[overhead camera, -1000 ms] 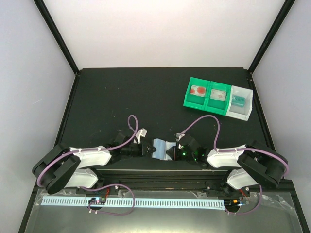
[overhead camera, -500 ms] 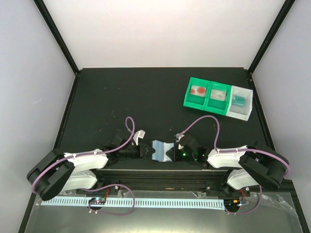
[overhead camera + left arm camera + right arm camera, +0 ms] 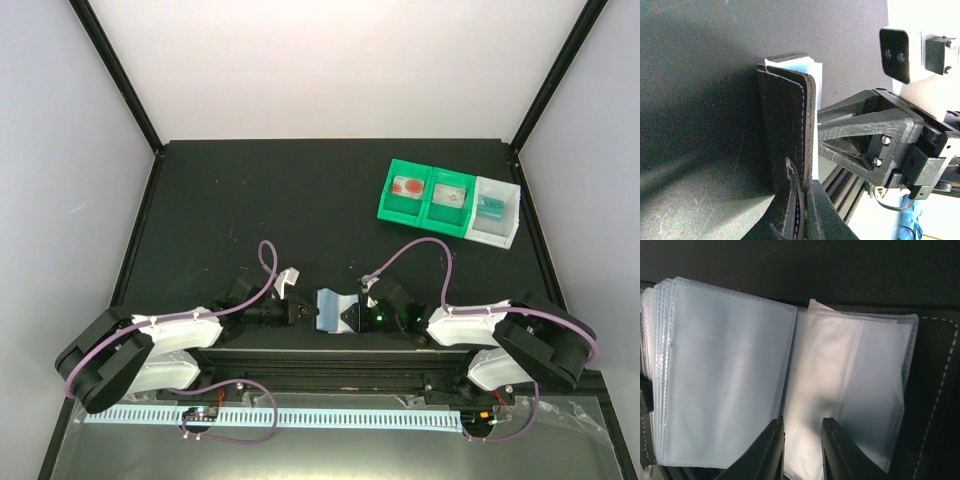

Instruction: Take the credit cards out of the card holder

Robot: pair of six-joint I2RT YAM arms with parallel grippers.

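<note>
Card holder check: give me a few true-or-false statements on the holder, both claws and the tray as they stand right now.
1. The card holder is open between the two claws. True.
2. The left claw is shut on the holder's black cover. True.
3. The right claw is clamped on a card pulled fully out. False: its jaws stand slightly apart at the clear sleeves, with no card between them.
4. The tray sits beside the left arm's base. False: it is at the far right of the table.
</note>
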